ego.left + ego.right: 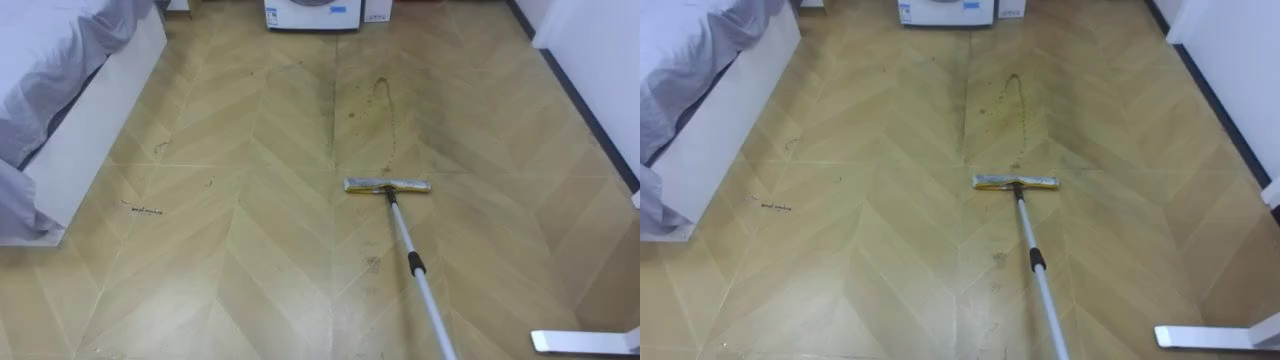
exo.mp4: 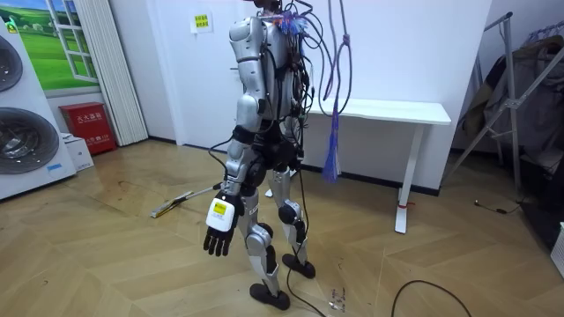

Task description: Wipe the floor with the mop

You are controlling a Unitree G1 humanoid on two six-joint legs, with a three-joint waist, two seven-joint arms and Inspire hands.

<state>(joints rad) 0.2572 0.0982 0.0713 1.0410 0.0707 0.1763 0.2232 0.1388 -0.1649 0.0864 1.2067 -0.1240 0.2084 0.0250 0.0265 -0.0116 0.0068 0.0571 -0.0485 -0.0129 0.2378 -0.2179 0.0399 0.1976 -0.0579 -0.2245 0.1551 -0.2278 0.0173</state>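
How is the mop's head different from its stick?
The head is short, flat and yellowish; the stick is long, thin and silver. The head lies crosswise on the floor; the stick slants back from it toward the robot. The stick has a dark ring partway along; the head has none. They are joined at the head's middle.

One flat mop with a yellowish pad and a silver pole (image 1: 387, 186). One white bed frame under a grey cover (image 1: 100, 130). Two white front-loading washing machines (image 2: 26, 145). One red box (image 2: 88, 128). One white desk on white legs (image 2: 388, 112). One brownish looped stain (image 1: 385, 110). One small yellow wall notice (image 2: 201, 23). One metal folding rack (image 2: 498, 79).
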